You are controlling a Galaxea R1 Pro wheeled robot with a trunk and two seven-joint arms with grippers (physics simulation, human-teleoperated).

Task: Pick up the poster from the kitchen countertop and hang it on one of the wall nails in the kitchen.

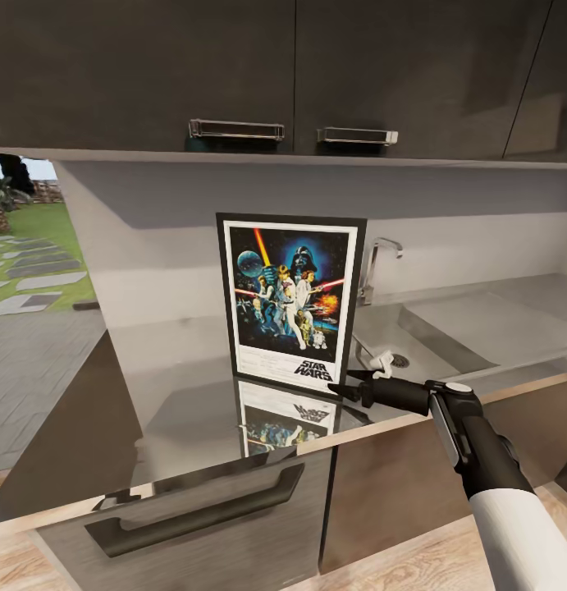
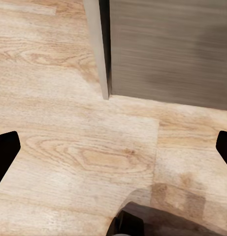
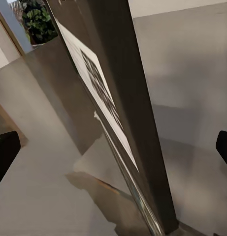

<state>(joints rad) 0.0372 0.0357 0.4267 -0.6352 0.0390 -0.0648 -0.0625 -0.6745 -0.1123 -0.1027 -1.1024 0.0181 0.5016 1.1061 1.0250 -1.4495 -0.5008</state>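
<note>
Upright, the poster [image 1: 290,300] stands on the kitchen countertop [image 1: 176,394] between the right gripper's [image 1: 336,387] wide-spread fingers.

Steel tap [image 1: 373,271], two cupboard handles [image 1: 236,130].

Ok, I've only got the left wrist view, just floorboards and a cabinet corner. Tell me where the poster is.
Observer: The poster stands upright on the kitchen countertop, left of the sink.
Operator: Give me the right gripper's position.
Observer: The right gripper is at the poster's lower right corner, by the logo.
Operator: Report whether it has a hold.
Observer: Not yet. In the right wrist view both fingers sit wide apart, with the poster's edge between them and not touching either.
Operator: Check the wall for nails.
Observer: None visible. The head view has bare pale wall under dark cupboards.
</note>
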